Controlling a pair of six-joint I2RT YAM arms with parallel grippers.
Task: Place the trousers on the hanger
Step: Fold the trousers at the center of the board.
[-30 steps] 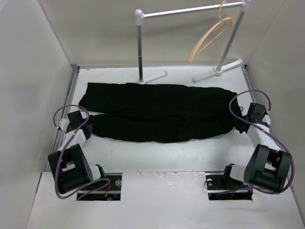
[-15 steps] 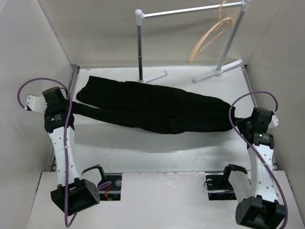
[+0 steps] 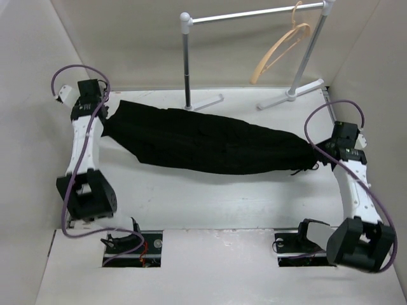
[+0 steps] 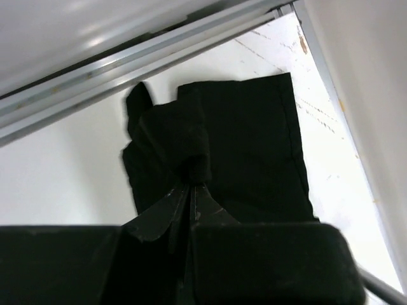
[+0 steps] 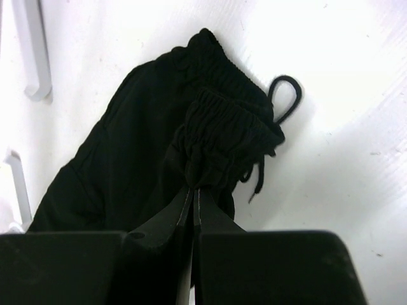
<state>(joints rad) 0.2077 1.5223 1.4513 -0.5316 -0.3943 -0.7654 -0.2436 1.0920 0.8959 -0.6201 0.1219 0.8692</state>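
trousers: black, pulled out long between the two grippers – one end at 10 o'clock of the top view, the other at 3 o'clock, with a shadow on the white table under the middle.
left gripper: pinched tight on a bunched fold at the leg end; in the left wrist view the fingertips meet on the cloth, and the rest of the trousers runs back under the gripper toward 6 o'clock.
right gripper: clamped on the gathered elastic waistband; from it the trousers run off toward 9 o'clock in the top view.
drawstring: a loop dangling from the raised waistband at 2 o'clock of the right fingertips.
hanger: light wood, hung by its hook on the garment rail at 1 o'clock of the top view – tilted, well apart from the trousers and from both grippers.
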